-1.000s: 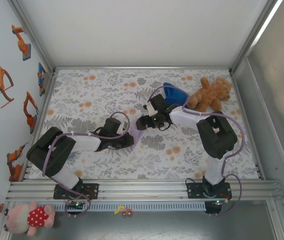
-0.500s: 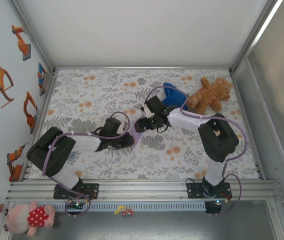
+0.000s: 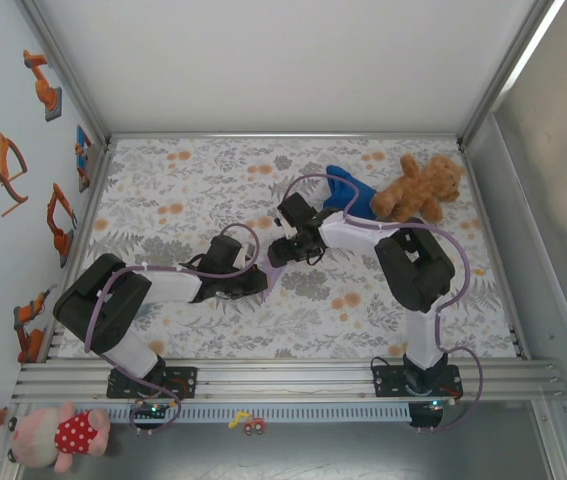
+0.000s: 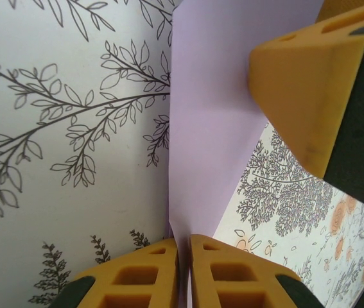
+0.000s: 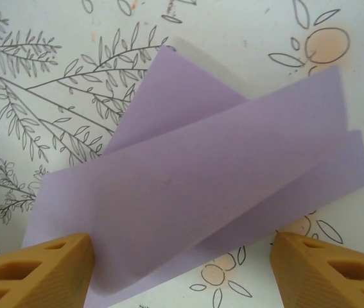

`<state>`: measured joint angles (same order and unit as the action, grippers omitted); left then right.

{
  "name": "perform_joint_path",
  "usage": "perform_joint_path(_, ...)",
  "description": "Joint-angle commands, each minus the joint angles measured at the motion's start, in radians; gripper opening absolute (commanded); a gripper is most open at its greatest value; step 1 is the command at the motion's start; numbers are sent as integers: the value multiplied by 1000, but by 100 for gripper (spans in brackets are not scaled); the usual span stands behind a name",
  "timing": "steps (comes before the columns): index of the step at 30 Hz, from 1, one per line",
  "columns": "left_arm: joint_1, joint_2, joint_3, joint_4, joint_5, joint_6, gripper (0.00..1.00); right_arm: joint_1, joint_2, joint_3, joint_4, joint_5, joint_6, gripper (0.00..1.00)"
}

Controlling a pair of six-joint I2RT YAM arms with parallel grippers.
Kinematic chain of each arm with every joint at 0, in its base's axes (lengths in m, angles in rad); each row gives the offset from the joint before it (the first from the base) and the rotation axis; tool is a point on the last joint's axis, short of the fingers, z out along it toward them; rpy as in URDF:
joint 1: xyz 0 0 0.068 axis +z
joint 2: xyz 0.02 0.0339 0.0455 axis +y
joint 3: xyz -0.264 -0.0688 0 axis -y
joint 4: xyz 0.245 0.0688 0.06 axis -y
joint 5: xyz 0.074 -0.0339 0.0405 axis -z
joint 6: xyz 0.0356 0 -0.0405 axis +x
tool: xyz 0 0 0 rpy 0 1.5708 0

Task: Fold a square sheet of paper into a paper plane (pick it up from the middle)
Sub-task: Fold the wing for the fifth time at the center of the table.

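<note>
left end effector [image 4: 183, 269]: both yellow fingers [image 4: 137, 279] are pressed together and clamped on the lavender paper [image 4: 217, 102]. the thin sheet runs up out of the seam between them. in the left wrist view the paper stands on edge above the floral table [image 4: 60, 128].

right end effector [image 5: 182, 282]: the jaws stand wide apart, with one yellow finger at the lower left corner of the right wrist view and one at the lower right. the paper lies between them, above the table. its lower left edge sits just beside the left-hand finger; contact cannot be confirmed. the right-hand finger is apart from the paper. in the left wrist view, one finger of this end effector [image 4: 303, 83] sits at the upper right, in front of the paper's upper part.

paper condition: folded, not flat. the right wrist view shows overlapping layers. a long band runs from lower left to upper right, a second strip emerges beneath it at the right, and a triangular flap rises behind it at the upper left.

position, overhead view: the two end effectors meet near the middle of the table, and the paper shows as a small lavender patch between them. a deep blue cloth [image 3: 351, 192] lies behind the right arm, just beside a brown teddy bear [image 3: 418, 190] at the far right. a pink plush toy [image 3: 58, 435] lies off the table, in front of the rail at the near left.
</note>
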<state>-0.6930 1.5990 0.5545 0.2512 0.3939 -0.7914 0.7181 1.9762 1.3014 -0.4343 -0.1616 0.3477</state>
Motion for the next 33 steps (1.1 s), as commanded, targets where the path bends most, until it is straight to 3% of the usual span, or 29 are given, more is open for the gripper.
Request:
perform_joint_path(1, -20, 52, -15, -72, -8, 8, 13, -1, 62, -2, -50, 64, 21, 71)
perform_joint_path(33, -18, 43, 12, -183, -53, -39, 14, -2, 167, -19, -95, 137, 82, 47)
